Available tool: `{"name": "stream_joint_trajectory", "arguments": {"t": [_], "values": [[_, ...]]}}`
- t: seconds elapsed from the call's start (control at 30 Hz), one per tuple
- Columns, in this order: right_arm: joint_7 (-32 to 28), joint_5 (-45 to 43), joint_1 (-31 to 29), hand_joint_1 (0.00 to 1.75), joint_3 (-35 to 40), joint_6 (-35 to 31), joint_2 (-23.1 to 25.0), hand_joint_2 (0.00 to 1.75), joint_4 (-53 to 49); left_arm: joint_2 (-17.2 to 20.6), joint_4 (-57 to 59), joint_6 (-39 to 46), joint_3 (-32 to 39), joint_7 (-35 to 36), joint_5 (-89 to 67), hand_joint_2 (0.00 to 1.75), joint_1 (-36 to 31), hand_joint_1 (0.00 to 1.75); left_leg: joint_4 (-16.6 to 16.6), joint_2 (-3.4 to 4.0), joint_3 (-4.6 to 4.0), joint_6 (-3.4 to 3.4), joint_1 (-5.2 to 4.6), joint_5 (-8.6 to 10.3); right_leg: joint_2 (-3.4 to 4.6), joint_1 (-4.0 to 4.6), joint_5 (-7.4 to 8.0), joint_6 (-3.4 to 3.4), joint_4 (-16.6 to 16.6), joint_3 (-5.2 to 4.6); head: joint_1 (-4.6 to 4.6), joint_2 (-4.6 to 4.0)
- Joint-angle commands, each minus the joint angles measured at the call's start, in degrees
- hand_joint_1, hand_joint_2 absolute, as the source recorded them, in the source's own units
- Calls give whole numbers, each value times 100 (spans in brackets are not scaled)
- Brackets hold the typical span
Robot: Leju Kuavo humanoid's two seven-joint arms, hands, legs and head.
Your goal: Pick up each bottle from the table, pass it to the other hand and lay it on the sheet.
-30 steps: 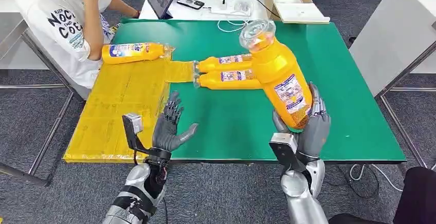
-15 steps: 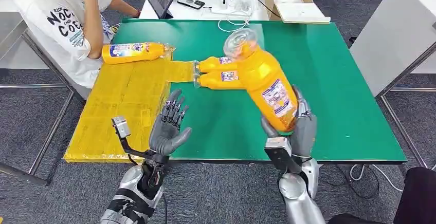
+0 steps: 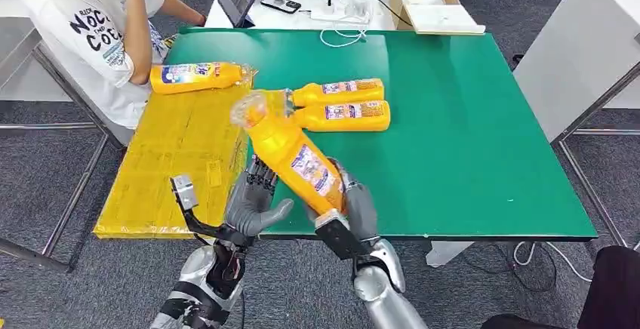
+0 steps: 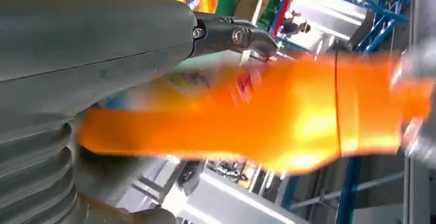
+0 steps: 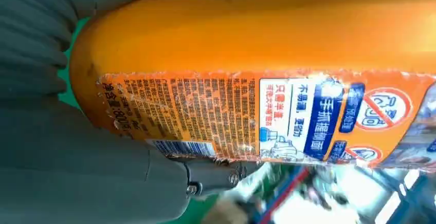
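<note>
Green table point(image 3: 468, 133) with the yellow sheet point(image 3: 181, 140) over its left side. My right hand point(image 3: 353, 207) grips an orange bottle point(image 3: 290, 152) by its base, tilted, cap toward the sheet. My left hand point(image 3: 250, 197) is empty, fingers spread, just beside it. 2 bottles point(image 3: 343, 104) lie mid-table; 1 bottle point(image 3: 195, 77) lies on the sheet.

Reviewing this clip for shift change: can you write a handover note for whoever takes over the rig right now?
Right hand grips the base of an orange bottle, tilted toward the left hand, which is open beside it, not yet gripping.
Done: one bottle lies at the yellow sheet's far edge.
Left: finish this handover and lay it down; then the two bottles lying on the green table, caps at the sheet's edge.
</note>
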Motion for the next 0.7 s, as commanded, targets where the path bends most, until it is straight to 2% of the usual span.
{"name": "stream_joint_trajectory", "arguments": {"t": [0.03, 0.4, 0.53, 0.7], "values": [[205, 36, -931, 175, 377, -9, 163, 175, 1545, 90, 324, -27, -356, 47, -123, 175, -214, 0, -2, 8, 14, 3, -1, -5, 4, 1, -3, -8, -2, 12, 0, 0], [268, 151, -1020, 175, 462, -88, 167, 175, 1627, 82, 392, -18, -385, 39, -121, 175, -243, 0, -2, 7, 25, 5, -1, -10, -1, 2, -8, -12, -3, 23, 0, 0], [484, 777, -1206, 175, 881, -510, 291, 175, 1829, 40, 697, 218, -519, 97, -358, 175, -384, 0, 0, 10, 15, 3, -1, -7, 4, 2, -5, -9, 0, 12, 0, 0], [523, 1216, -1097, 175, 1439, -657, 318, 175, 2129, -33, 1061, 416, -492, 108, -361, 175, -516, 0, -3, 4, 18, 2, 1, -7, -2, 3, -6, -9, -4, 16, 0, 0]]}}
